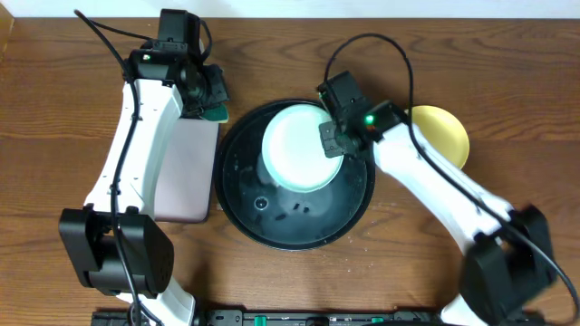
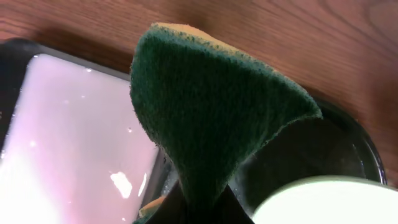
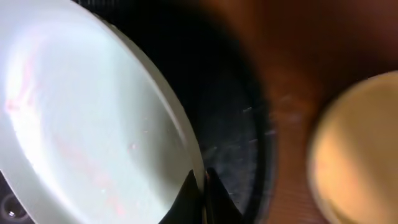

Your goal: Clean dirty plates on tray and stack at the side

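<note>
The large round black tray (image 1: 245, 213) lies at the table's middle. A pale mint-blue plate (image 1: 294, 149) is held tilted above the tray's far half. My right gripper (image 1: 332, 142) is shut on that plate's right rim; in the right wrist view the fingers (image 3: 200, 186) pinch the rim of the plate (image 3: 81, 118). A pale yellow plate (image 1: 444, 136) lies on the table right of the tray, and shows blurred in the right wrist view (image 3: 354, 149). My left gripper (image 1: 210, 101) is shut on a green scouring sponge (image 2: 211, 118), held at the tray's far left edge. A second mint plate cannot be made out.
A rectangular black-rimmed tray with a pale pink inside (image 1: 186, 177) lies left of the round tray, under the left arm; it also shows in the left wrist view (image 2: 68, 143). Small dark crumbs (image 1: 299, 210) lie on the round tray's near part.
</note>
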